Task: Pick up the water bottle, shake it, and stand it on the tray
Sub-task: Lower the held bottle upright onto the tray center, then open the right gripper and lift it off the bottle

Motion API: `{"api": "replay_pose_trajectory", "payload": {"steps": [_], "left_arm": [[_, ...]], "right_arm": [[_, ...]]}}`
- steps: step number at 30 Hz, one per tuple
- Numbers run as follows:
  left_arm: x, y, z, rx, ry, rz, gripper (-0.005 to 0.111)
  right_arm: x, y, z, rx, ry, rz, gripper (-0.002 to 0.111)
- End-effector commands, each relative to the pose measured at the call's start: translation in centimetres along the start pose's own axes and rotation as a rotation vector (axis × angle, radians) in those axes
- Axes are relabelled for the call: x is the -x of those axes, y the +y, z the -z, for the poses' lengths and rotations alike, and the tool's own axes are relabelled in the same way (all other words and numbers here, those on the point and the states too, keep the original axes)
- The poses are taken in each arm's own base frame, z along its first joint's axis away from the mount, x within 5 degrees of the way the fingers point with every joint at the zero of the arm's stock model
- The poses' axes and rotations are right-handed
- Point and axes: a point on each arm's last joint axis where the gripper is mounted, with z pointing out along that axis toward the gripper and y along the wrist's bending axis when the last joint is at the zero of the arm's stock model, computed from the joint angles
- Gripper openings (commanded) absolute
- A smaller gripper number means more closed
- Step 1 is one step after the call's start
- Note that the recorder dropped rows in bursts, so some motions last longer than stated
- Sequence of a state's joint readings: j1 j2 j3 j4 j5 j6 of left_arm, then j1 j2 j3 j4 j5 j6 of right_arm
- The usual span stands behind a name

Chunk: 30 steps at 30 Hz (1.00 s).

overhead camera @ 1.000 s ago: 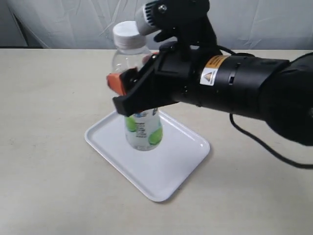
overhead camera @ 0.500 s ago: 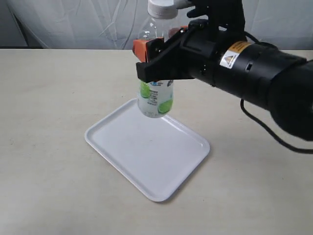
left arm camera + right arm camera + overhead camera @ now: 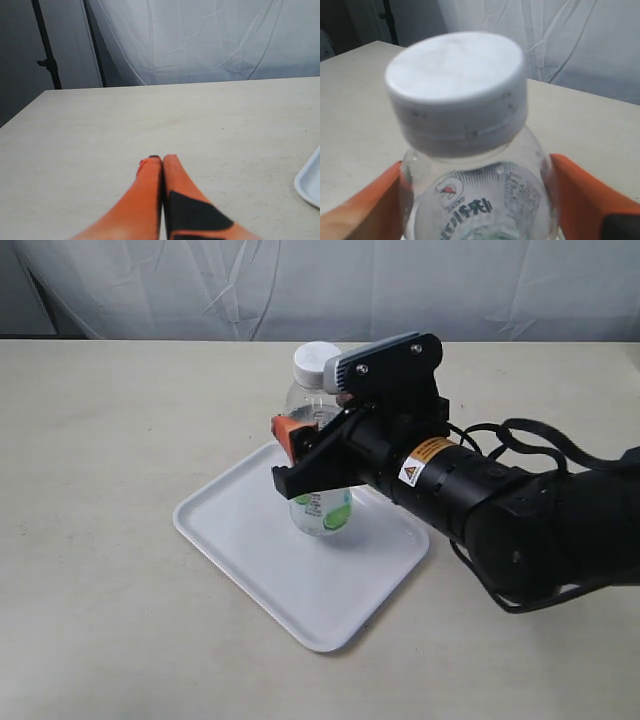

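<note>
Water bottle [image 3: 311,400]: clear plastic, round white ribbed cap, lime-green label, upright at centre of the exterior frame over the tray [image 3: 250,550]. Can't tell if its base touches. Tray is flat glossy white, rounded corners, low rim, on a matte beige table [image 3: 100,440]. My right pincer [image 3: 300,455] is clamped on the bottle's upper part. My left pincer [image 3: 161,162] is pressed together above the table.

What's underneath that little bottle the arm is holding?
The tray lies under the water bottle, held by the right gripper. Whether its base touches the tray cannot be told.
</note>
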State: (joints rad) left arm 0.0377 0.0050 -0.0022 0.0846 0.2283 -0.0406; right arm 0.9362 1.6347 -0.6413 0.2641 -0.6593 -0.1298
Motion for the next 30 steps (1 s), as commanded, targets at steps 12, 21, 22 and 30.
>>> {"api": "replay_pose_trajectory", "payload": {"steps": [12, 21, 22, 30], "left_arm": [[0.0, 0.0, 0.0, 0.001, -0.006, 0.001, 0.0], [0.0, 0.0, 0.0, 0.001, -0.006, 0.001, 0.0], [0.0, 0.0, 0.0, 0.001, -0.006, 0.001, 0.0], [0.0, 0.0, 0.0, 0.001, -0.006, 0.001, 0.0]], "right_arm": [[-1.3, 0.4, -0.9, 0.032, 0.029, -0.033, 0.033], [-1.2, 0.4, -0.8, 0.029, 0.023, -0.024, 0.09], [-1.0, 0.4, -0.7, 0.029, 0.015, -0.02, 0.09], [3.8, 0.1, 2.0, 0.014, -0.157, 0.063, 0.09]]}}
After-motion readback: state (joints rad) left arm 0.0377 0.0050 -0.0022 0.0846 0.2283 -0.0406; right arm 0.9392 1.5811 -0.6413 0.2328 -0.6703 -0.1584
